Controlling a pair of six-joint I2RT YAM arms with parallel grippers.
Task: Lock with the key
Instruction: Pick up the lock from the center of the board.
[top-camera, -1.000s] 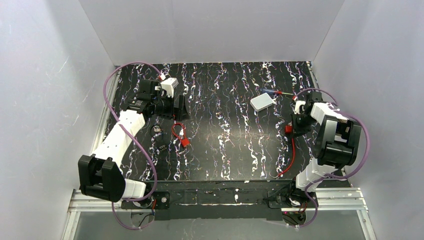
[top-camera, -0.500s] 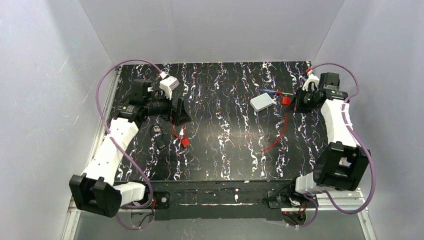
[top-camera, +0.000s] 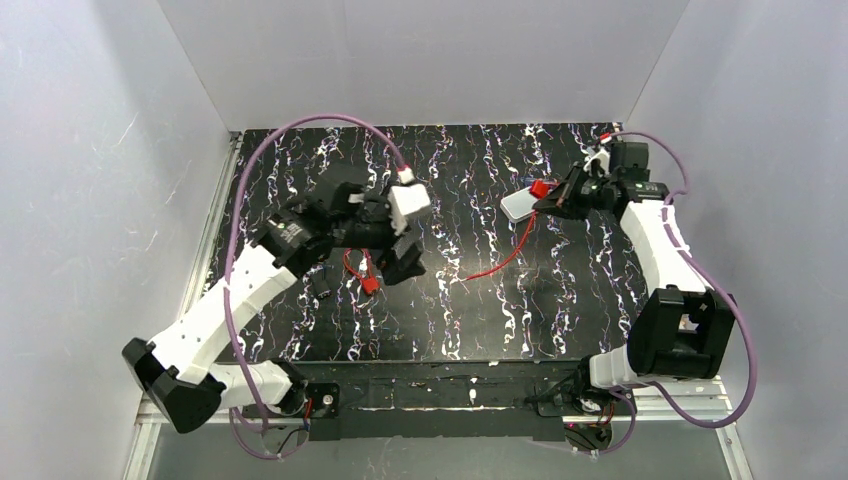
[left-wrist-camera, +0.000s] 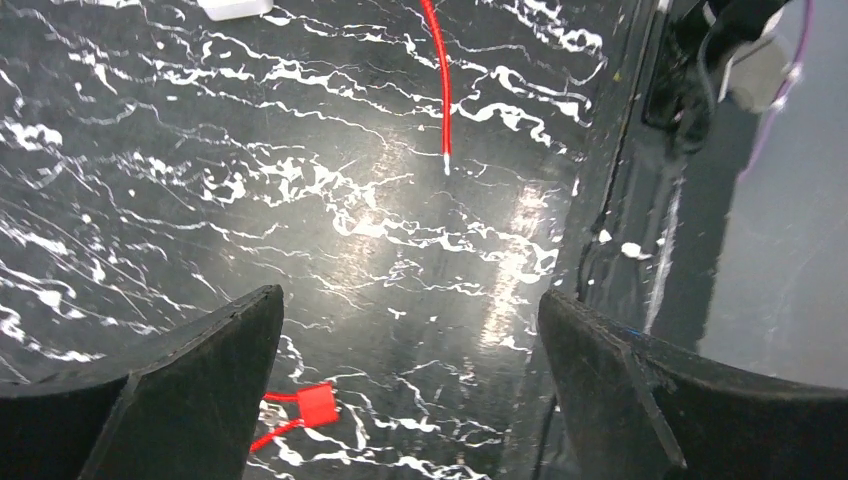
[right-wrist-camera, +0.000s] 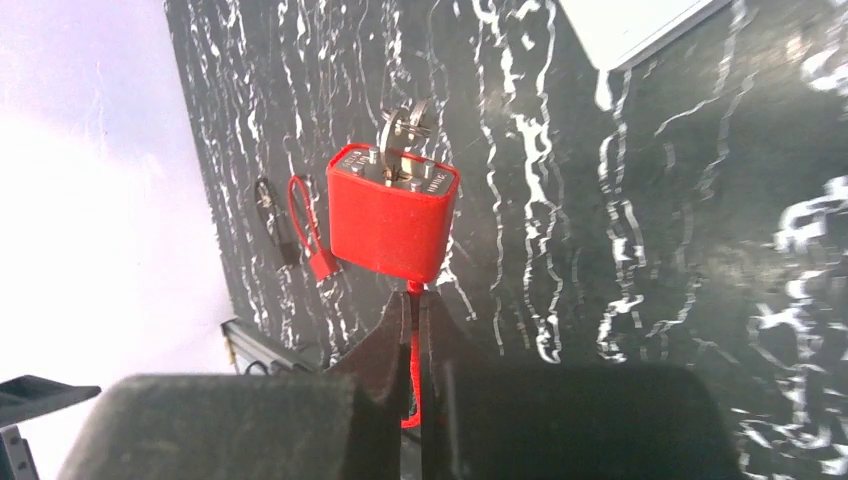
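A red padlock (right-wrist-camera: 392, 225) with a silver key (right-wrist-camera: 403, 130) in its end hangs in the air off my right gripper (right-wrist-camera: 413, 310). That gripper is shut on the lock's red cable just below the body. In the top view the lock (top-camera: 539, 189) is beside the right gripper (top-camera: 553, 198), over the back right of the table. The cable (top-camera: 500, 262) trails down to the table's middle, and its free end (left-wrist-camera: 441, 90) shows in the left wrist view. My left gripper (top-camera: 400, 262) is open and empty above the table, left of centre (left-wrist-camera: 410, 300).
A white flat box (top-camera: 522, 205) lies under the lifted lock. A small red tag with a loop (top-camera: 366, 280) lies beside my left gripper and shows by its left finger (left-wrist-camera: 318, 405). A small black item (top-camera: 322, 284) lies left of the tag. White walls surround the table.
My left arm has swung right, from the back left to left of centre. My right gripper has carried the lock left, over the white box, dragging the cable inward.
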